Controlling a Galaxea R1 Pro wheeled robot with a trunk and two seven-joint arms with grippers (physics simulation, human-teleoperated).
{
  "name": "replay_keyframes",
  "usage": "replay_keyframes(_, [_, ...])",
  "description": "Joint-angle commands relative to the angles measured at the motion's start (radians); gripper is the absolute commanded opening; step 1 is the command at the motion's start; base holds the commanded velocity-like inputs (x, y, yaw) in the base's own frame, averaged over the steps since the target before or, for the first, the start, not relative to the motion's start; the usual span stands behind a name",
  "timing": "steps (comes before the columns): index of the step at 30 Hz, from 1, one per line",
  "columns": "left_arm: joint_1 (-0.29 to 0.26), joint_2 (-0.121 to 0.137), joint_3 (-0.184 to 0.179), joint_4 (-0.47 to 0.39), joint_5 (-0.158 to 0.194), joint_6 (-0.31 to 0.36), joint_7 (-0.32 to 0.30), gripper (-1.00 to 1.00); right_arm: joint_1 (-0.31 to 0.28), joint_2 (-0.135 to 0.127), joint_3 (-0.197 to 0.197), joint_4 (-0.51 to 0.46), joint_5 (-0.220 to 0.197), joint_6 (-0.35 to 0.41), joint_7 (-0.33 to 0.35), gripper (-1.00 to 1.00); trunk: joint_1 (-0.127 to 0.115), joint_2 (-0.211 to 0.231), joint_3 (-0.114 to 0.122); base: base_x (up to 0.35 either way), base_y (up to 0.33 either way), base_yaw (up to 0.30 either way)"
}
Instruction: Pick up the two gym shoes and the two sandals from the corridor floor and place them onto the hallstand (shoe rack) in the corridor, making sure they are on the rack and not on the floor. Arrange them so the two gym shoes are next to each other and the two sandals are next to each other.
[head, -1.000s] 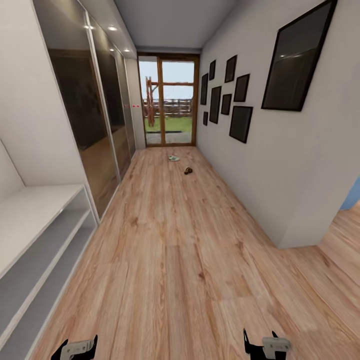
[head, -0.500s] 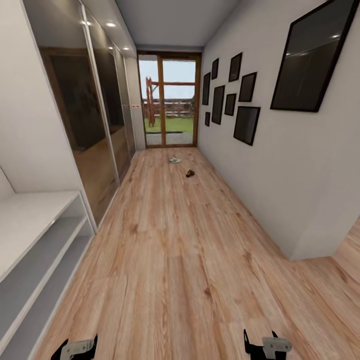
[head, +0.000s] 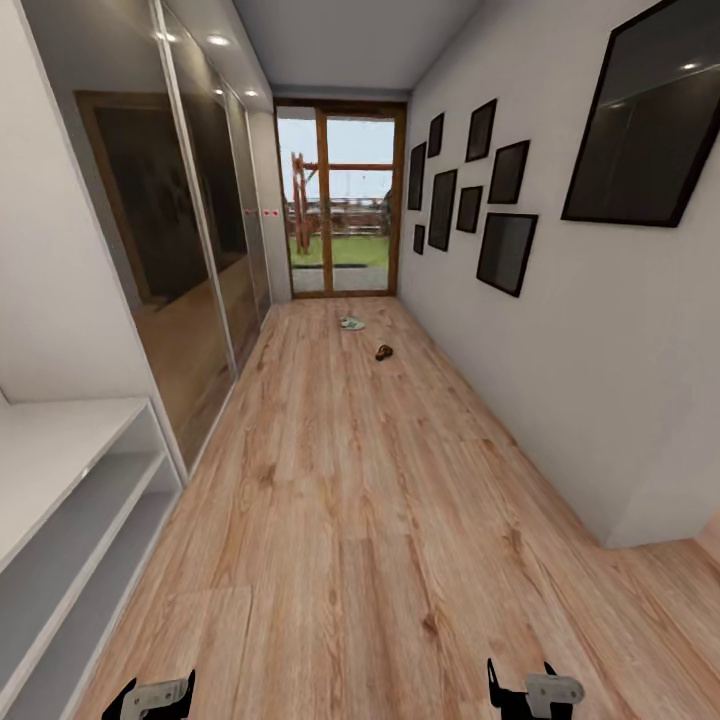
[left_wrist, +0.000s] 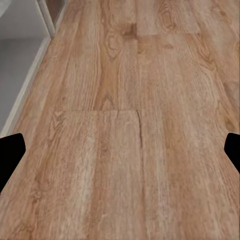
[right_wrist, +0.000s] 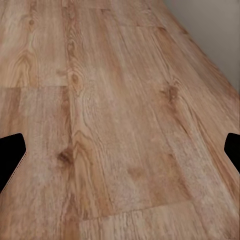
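Far down the corridor floor (head: 360, 500): gym shoe (head: 351, 323); sandal (head: 384, 352).

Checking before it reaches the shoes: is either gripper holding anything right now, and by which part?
Nothing is held. The left gripper and right gripper both have their jaws wide apart over bare corridor floor.

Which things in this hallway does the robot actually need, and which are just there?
Needed:
gym shoe, far down the floor
sandal, nearer than it
hallstand, at the left
both open grippers, left, right

Just there:
glass-fronted wardrobe
picture frames
glass door
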Motion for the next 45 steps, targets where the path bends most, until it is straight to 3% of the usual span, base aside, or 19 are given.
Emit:
replay_keyframes(1, [-0.001, -0.001, 0.009, 0.001, -0.01, -0.004, -0.005, 1.0, -0.001, 0.0, 0.004, 0.0, 0.004, -0.001, -0.008, 1.0, 0.0, 0.0, -0.001, 0.337, 0.076, 0.0])
replay_keyframes(45, [-0.001, -0.001, 0.008, 0.001, -0.01, -0.004, -0.005, 1.0, -0.001, -0.001, 0.003, 0.001, 0.006, -0.001, -0.008, 1.0, 0.0, 0.0, -0.001, 0.337, 0.074, 0.0])
